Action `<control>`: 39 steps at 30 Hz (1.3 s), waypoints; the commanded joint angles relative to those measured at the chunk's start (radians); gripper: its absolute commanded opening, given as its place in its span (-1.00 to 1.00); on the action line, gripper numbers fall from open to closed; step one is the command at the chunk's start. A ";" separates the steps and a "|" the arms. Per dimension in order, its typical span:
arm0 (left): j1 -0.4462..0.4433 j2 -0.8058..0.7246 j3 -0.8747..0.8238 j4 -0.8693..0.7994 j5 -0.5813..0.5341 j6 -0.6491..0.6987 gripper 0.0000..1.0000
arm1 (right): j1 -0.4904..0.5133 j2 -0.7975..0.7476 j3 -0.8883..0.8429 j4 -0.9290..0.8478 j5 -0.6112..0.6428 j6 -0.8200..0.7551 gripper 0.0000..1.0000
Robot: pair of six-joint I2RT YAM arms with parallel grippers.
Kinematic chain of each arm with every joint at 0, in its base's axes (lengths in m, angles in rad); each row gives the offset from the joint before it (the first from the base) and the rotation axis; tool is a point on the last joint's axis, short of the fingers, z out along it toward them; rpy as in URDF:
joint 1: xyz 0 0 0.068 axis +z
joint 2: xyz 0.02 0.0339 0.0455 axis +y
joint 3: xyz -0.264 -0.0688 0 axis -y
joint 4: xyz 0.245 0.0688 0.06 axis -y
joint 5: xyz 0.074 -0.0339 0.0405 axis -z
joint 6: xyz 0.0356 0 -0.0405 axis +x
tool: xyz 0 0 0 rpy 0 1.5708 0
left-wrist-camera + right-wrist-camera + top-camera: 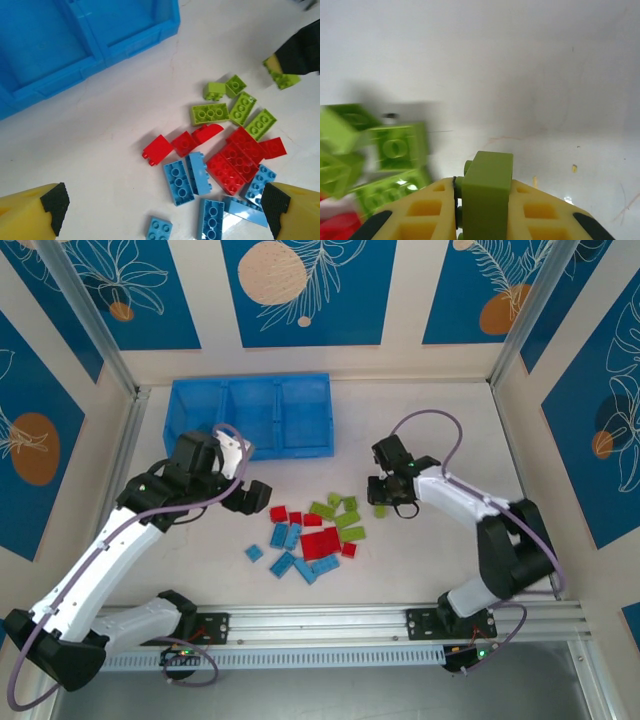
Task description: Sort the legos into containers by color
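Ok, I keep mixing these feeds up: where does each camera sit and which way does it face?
Top external: above and behind, facing down; left arm, right arm, tray, legos.
Left wrist: on its arm, facing down at legos; open left fingers at bottom corners.
Right wrist: low over the table; right fingers shut on a lime green brick.
Shared: top and left wrist show tray, legos.

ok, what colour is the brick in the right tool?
Lime green brick; the right wrist view shows it best.
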 commanded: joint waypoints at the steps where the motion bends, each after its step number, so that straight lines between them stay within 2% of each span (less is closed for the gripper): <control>1: -0.001 -0.029 -0.014 -0.016 -0.071 0.025 1.00 | 0.060 -0.133 0.054 0.018 0.016 0.059 -0.57; 4: 0.003 -0.051 -0.026 -0.003 -0.072 0.024 1.00 | 0.136 -0.148 0.133 0.077 0.049 0.091 -0.59; 6: 0.003 -0.062 -0.031 0.006 -0.064 0.026 1.00 | 0.172 -0.091 0.209 0.135 0.071 0.088 -0.60; 12: 0.008 -0.095 -0.045 0.022 -0.063 0.036 1.00 | 0.187 0.309 0.613 0.147 0.149 0.031 -0.63; 16: 0.013 -0.102 -0.049 0.023 -0.077 0.036 1.00 | 0.163 0.615 0.957 0.046 0.172 0.007 -0.63; 21: 0.017 -0.099 -0.053 0.020 -0.090 0.036 1.00 | 0.136 0.917 1.355 -0.116 0.119 -0.009 -0.62; 24: 0.020 -0.094 -0.053 0.017 -0.089 0.039 1.00 | 0.124 1.019 1.491 -0.174 0.098 0.016 -0.60; 26: 0.022 -0.093 -0.054 0.018 -0.088 0.039 1.00 | 0.117 1.046 1.520 -0.178 0.073 0.026 -0.42; 28: 0.025 -0.088 -0.055 0.018 -0.087 0.041 1.00 | 0.113 1.052 1.540 -0.185 0.051 0.029 -0.11; 29: 0.026 -0.085 -0.055 0.017 -0.087 0.042 1.00 | 0.113 1.050 1.550 -0.192 0.044 0.026 -0.05; 35: 0.032 -0.062 -0.054 0.012 -0.095 0.038 1.00 | 0.115 0.960 1.595 -0.289 0.031 0.019 -0.07; 38: 0.032 -0.025 -0.032 -0.012 -0.138 -0.040 1.00 | 0.120 0.803 1.474 -0.303 -0.014 0.022 -0.08; 39: 0.032 0.000 -0.019 -0.026 -0.157 -0.100 1.00 | 0.123 0.723 1.382 -0.283 -0.035 0.019 -0.06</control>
